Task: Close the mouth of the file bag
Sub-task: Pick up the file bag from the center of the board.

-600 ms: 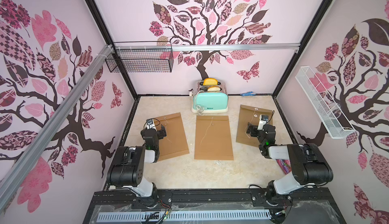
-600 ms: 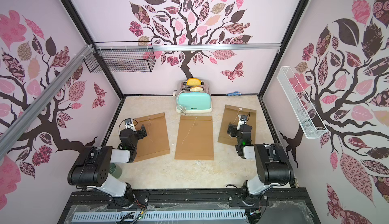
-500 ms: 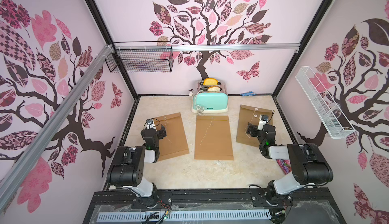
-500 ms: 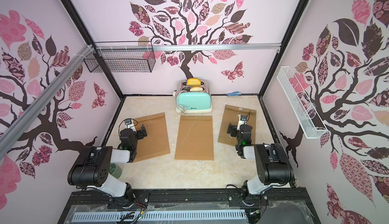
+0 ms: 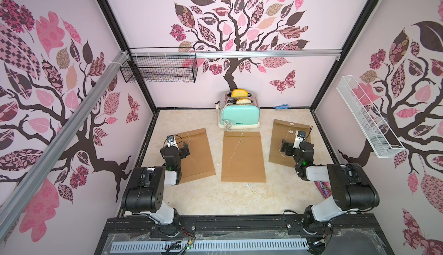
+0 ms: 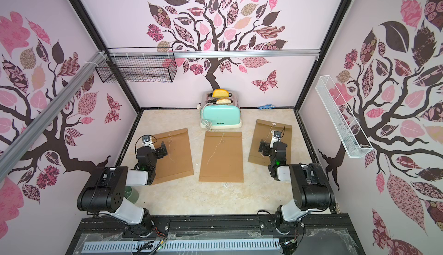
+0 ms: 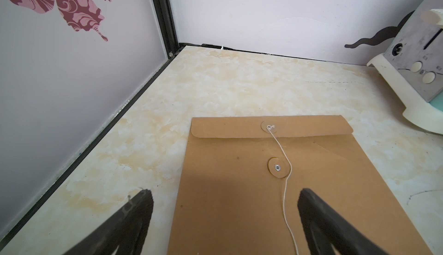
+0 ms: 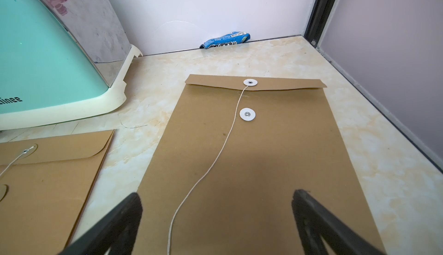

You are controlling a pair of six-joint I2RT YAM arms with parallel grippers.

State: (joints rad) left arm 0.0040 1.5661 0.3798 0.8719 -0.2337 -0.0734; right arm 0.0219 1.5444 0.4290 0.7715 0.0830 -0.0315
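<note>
Black end effectors, both spread wide and empty, hang nearest: left end effector (image 7: 225, 193) above the left file bag (image 5: 199, 160), right end effector (image 8: 215, 193) above the right file bag (image 5: 278, 131). Middle file bag (image 5: 243, 156) lies between on the desk (image 5: 215, 198). All run lengthwise front-to-back, flaps toward the far toaster (image 5: 239, 116).

bright, even, diffuse light. soft shadows across left file bag (image 7: 227, 193) and right file bag (image 8: 251, 181). top views bowed at edges.
</note>
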